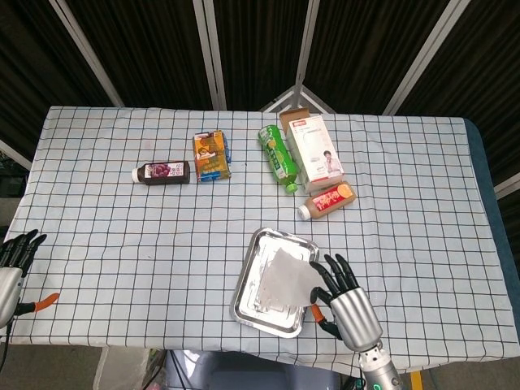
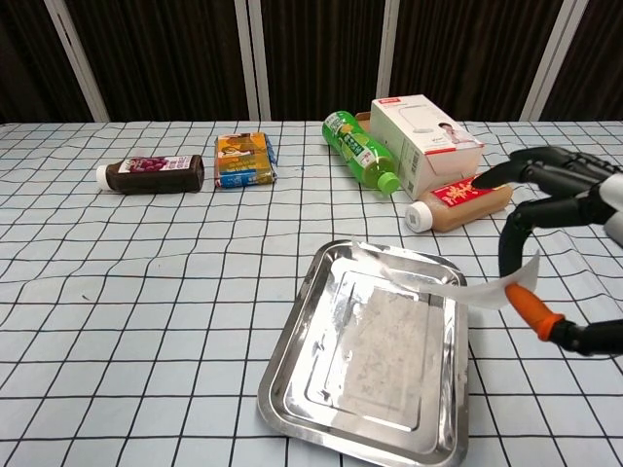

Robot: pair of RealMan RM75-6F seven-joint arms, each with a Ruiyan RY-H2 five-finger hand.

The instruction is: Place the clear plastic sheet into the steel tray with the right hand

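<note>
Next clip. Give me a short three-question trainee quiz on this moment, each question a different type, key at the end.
1. True or false: the clear plastic sheet lies flat on the tablecloth, clear of the steel tray.
2. Multiple choice: which hand holds the sheet? A) left hand B) right hand C) neither
3. Short answer: which thing lies nearest the tray's far right corner?

Key
1. False: most of the sheet is over the tray, with its right edge raised at the right hand.
2. B: the right hand holds the sheet's edge; the left hand is at the table's left edge, fingers apart, holding nothing.
3. The brown bottle with the orange label, lying on its side.
</note>
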